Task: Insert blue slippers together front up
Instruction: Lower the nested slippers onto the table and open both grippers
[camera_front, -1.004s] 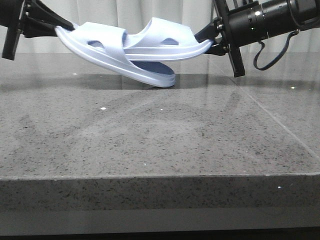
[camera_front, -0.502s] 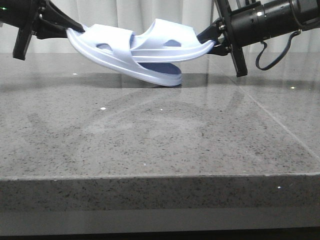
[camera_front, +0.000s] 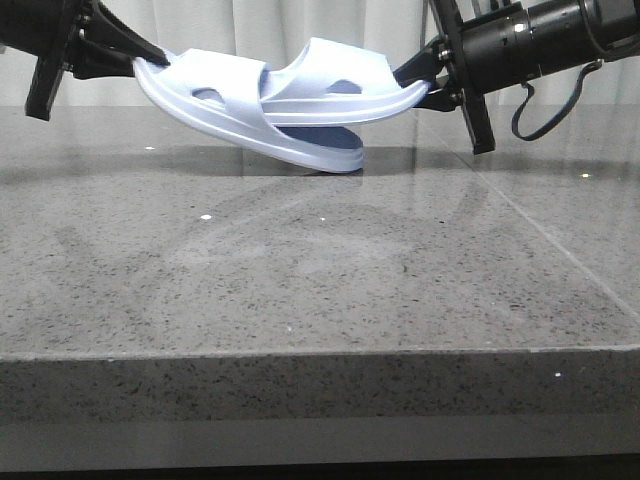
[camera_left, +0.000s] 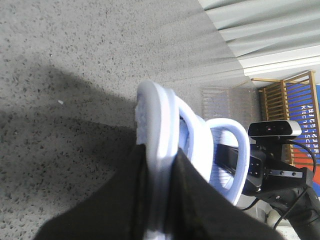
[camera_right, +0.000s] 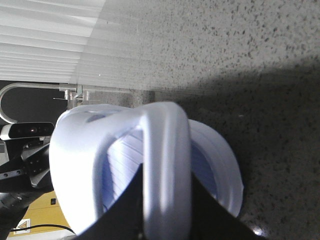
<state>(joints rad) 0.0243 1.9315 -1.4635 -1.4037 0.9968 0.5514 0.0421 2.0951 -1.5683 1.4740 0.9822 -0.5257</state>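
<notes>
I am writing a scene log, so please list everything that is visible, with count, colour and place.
blue slippers: two, pale blue, held above the table at its far side, one pushed into the other, the lower tip close to the surface.
table: one, grey speckled stone, glossy, fills the foreground.
curtain: one, white, pleated, behind the table.
wooden rack: one, light brown, in the background of the left wrist view.
left gripper: one, black, upper left in the front view, jaws closed on one slipper's end.
right gripper: one, black, upper right, jaws closed on the other slipper's end.
</notes>
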